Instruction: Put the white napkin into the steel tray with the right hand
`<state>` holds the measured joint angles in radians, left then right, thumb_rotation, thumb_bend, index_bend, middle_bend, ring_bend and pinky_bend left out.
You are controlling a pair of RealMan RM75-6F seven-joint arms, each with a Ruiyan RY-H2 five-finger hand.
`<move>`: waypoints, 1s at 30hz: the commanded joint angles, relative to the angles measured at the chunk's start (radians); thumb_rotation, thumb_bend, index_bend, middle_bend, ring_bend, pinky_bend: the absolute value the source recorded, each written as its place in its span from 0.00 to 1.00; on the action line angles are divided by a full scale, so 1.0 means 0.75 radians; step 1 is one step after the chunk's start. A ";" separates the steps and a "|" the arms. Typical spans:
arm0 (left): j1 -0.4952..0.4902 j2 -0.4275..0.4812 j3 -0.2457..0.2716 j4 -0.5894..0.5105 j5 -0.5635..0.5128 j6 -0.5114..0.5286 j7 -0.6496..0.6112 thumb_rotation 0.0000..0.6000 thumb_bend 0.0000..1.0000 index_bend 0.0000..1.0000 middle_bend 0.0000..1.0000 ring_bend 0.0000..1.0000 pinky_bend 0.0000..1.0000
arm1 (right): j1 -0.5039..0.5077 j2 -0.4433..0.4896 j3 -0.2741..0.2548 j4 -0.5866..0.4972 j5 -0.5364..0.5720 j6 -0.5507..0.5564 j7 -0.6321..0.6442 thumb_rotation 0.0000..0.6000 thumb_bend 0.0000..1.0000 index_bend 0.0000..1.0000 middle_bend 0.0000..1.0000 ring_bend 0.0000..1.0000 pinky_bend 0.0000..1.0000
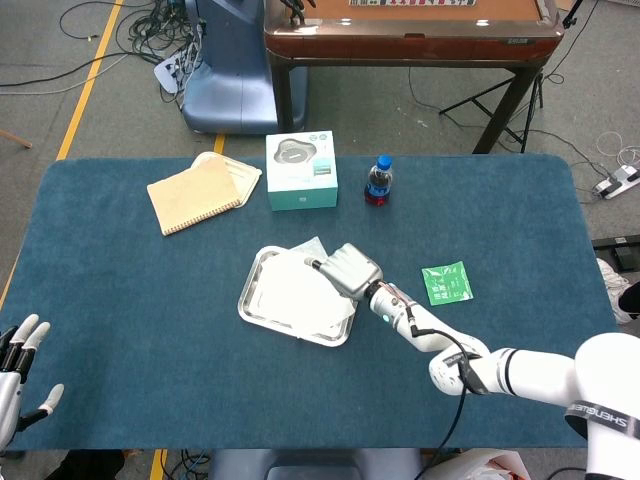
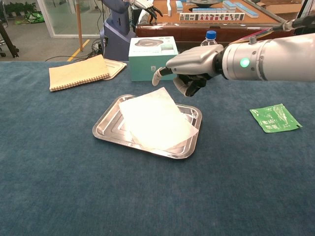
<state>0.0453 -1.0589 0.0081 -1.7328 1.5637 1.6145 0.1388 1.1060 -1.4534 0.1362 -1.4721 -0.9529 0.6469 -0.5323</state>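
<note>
The white napkin lies in the steel tray, one corner overhanging its far rim; the right hand hovers above that far edge, fingers curled in, holding nothing; the left hand hovers at the table's near-left corner, fingers spread and empty

Right hand hovering over rectangular steel tray, flat white napkin lying inside, left hand hovering with fingers spread at blue surface edge
</note>
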 commanded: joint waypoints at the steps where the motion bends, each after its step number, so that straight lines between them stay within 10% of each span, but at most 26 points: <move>1: 0.002 0.001 -0.001 0.003 -0.004 0.000 -0.003 1.00 0.24 0.09 0.04 0.03 0.00 | 0.052 -0.051 -0.019 0.042 0.075 -0.004 -0.062 1.00 1.00 0.26 1.00 1.00 1.00; 30: 0.016 0.000 -0.011 0.062 -0.054 -0.013 -0.060 1.00 0.24 0.09 0.04 0.03 0.00 | 0.203 -0.428 -0.058 0.519 0.289 -0.008 -0.166 1.00 1.00 0.30 1.00 1.00 1.00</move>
<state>0.0574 -1.0587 0.0000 -1.6861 1.5234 1.6049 0.0936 1.2541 -1.7651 0.0910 -1.0934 -0.7356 0.6445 -0.6554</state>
